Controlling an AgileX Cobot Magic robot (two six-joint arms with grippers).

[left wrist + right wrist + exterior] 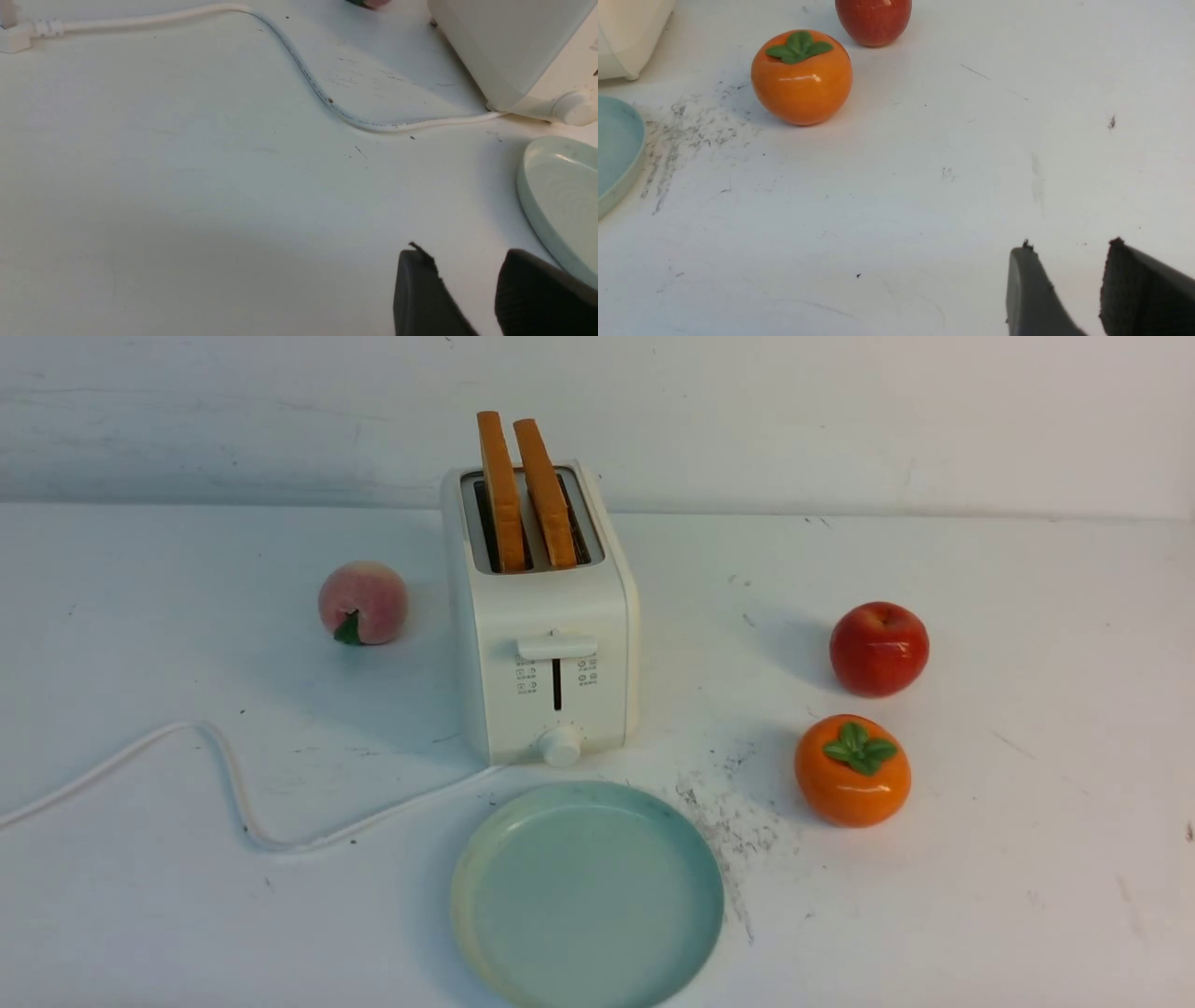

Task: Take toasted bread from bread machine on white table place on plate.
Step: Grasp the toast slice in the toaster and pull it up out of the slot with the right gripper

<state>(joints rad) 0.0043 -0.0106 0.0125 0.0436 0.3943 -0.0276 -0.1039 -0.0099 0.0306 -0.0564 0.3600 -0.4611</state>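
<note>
The cream-white bread machine [546, 653] stands upright at the middle back of the white table [1027, 859]. Two slices of toasted bread [499, 490] [546, 490] stand up out of its slots, side by side. The pale blue-green plate [588, 896] lies empty just in front of it. Neither arm shows in the front view. My left gripper [465, 254] is open and empty, low over bare table to the left of the plate [556, 196] and the bread machine [504, 46]. My right gripper [1069, 247] is open and empty over bare table, to the right of the plate [612, 144].
A white cord [233, 784] snakes from the bread machine's base across the left of the table. A peach [362, 602] sits left of the bread machine. A red apple [878, 649] and an orange persimmon [851, 770] sit to its right. Dark speckled marks [738, 821] lie beside the plate.
</note>
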